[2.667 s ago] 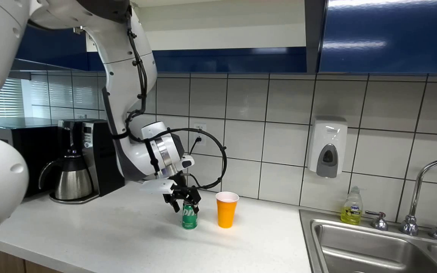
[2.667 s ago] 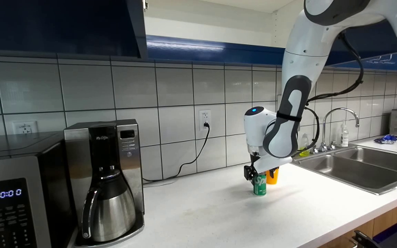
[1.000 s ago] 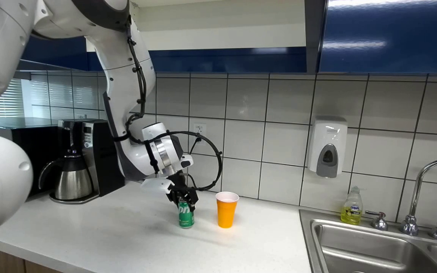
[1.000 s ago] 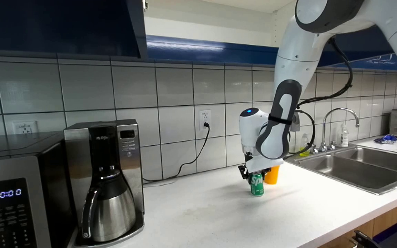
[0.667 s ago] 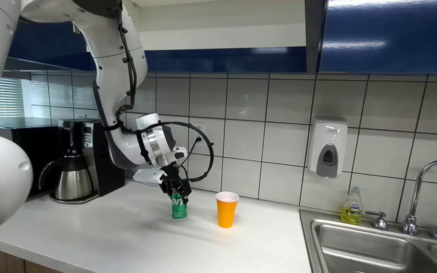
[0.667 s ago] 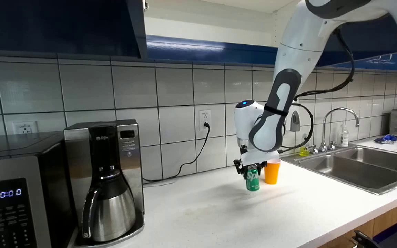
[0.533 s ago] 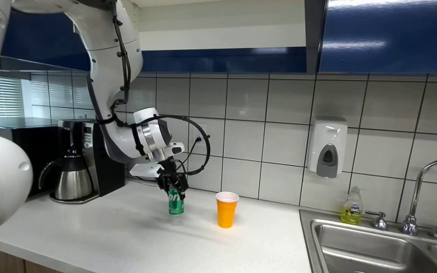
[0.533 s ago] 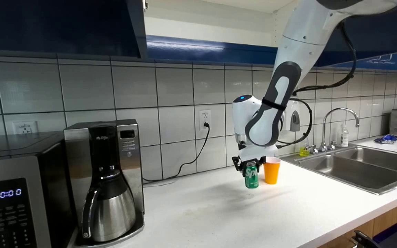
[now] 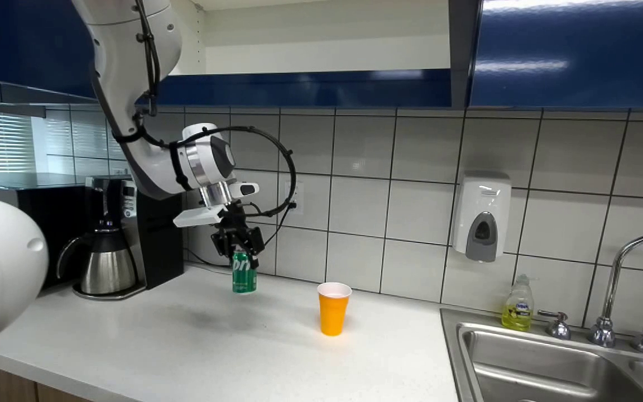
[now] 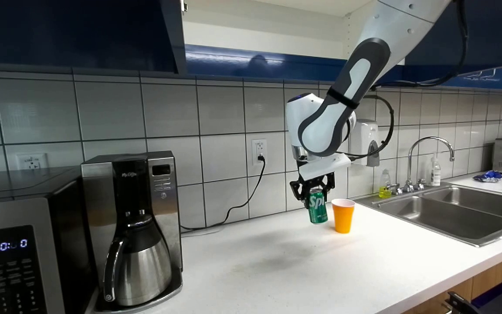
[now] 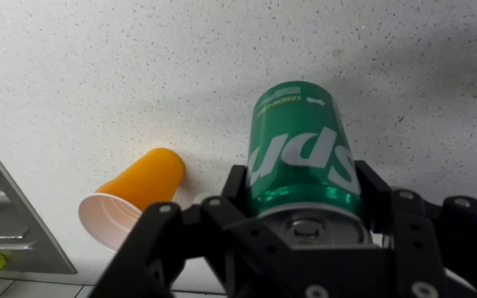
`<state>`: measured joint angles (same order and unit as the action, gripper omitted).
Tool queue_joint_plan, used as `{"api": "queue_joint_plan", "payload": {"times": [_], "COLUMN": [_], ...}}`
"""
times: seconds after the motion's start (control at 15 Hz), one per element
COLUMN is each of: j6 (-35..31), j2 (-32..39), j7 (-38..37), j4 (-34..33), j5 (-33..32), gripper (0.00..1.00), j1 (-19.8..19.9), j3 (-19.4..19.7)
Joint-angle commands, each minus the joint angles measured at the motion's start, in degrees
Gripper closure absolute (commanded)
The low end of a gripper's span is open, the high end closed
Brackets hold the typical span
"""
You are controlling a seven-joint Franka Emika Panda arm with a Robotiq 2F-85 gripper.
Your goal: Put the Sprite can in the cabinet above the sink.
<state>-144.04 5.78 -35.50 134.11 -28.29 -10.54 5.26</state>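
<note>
The green Sprite can (image 9: 244, 272) hangs clear of the counter, nearly upright in an exterior view and slightly tilted in an exterior view (image 10: 317, 207). My gripper (image 11: 300, 167) is shut on it; the black fingers (image 11: 374, 190) press both sides of its upper part, silvery top toward the palm. Above and behind hangs the cabinet (image 9: 327, 88), its white interior (image 10: 268, 32) exposed and its glossy blue lower edge well above the can. The steel sink (image 9: 451, 357) lies to the right in both exterior views; only a corner of it shows in the wrist view.
An orange cup (image 10: 343, 216) stands close beside the can's spot. A coffee maker (image 10: 133, 235) and microwave (image 10: 15, 244) occupy one end of the counter. A soap dispenser (image 9: 482, 218) is on the tiled wall, and a blue door (image 9: 572, 56) hangs above the sink.
Held in the gripper, the can has risen off the counter. In an exterior view it has also shifted left, away from the orange cup. The arm has lifted with it.
</note>
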Motion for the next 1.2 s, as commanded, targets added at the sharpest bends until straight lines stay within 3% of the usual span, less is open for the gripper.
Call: {"api": "queue_joint_plan", "payload": {"times": [0.0,1.13], "j6": [4.5,17.9], "j2": [-6.0,-26.0], "j7": [3.9,12.4], "j4": [2.1,5.5], "j5": [2.7,12.6], "gripper": [0.60,0.60], "j1": [1.9,3.2], "j3": [-3.1,-11.2]}}
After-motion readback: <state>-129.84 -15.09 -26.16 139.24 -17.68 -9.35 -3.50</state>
